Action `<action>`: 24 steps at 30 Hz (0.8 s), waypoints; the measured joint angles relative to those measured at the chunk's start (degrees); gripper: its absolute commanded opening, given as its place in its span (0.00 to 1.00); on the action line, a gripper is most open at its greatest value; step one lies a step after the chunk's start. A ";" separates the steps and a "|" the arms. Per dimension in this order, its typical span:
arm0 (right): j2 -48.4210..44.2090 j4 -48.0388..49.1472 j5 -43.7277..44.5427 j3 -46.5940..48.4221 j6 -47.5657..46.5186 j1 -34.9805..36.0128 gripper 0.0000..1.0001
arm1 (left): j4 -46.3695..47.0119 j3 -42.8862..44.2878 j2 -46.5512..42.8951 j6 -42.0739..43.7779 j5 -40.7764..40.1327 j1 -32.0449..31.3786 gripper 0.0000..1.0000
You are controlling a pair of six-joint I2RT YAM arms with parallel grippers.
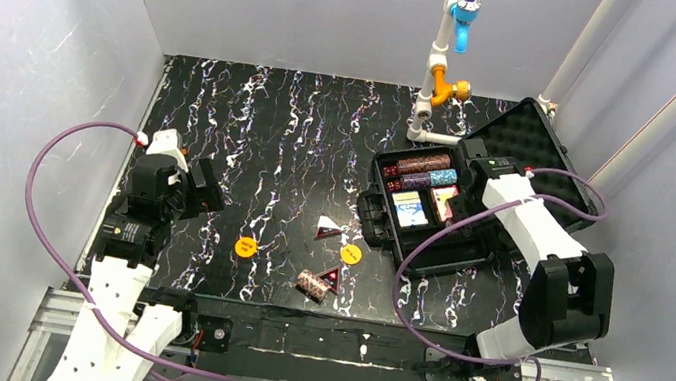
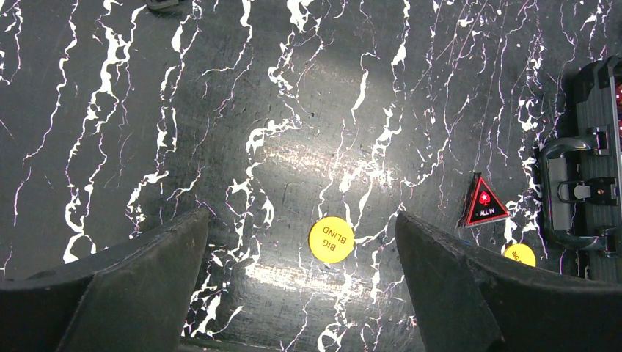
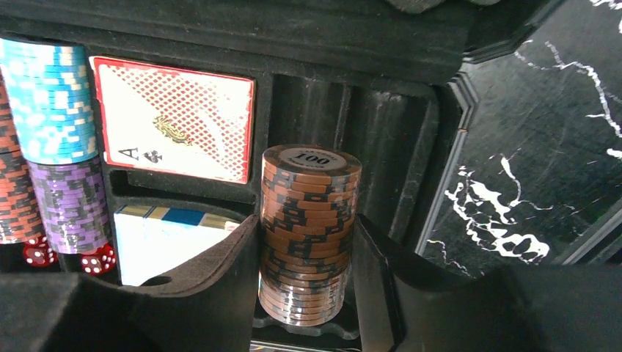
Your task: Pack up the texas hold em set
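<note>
The right gripper (image 3: 308, 233) clasps a brown chip stack (image 3: 310, 183) (top chip marked 100) inside the open black case (image 1: 451, 253), just beside the red card deck (image 3: 176, 121). The left gripper (image 2: 302, 221) hangs spread wide over the marbled table (image 2: 220, 110), above the yellow BIG BLIND disc (image 2: 331, 240).

Two yellow discs (image 1: 246, 247), two triangular markers (image 1: 329, 229)

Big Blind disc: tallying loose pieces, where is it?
Left wrist view: disc on the table ahead of the left gripper, left of the ALL IN marker.
</note>
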 measured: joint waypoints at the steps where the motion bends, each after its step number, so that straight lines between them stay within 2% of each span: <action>1: 0.52 0.40 -0.88 -0.13 -0.05 -0.31 0.01 | 0.00 0.00 -0.02 0.00 0.00 0.00 0.99; 11: 4.71 2.44 -4.88 -0.61 -0.23 -1.25 0.01 | -0.01 0.00 -0.42 -0.01 -0.02 0.00 0.99; 24: 5.52 5.02 -3.09 -2.39 0.03 -3.10 0.01 | 0.00 0.00 -0.56 0.00 -0.04 0.00 0.99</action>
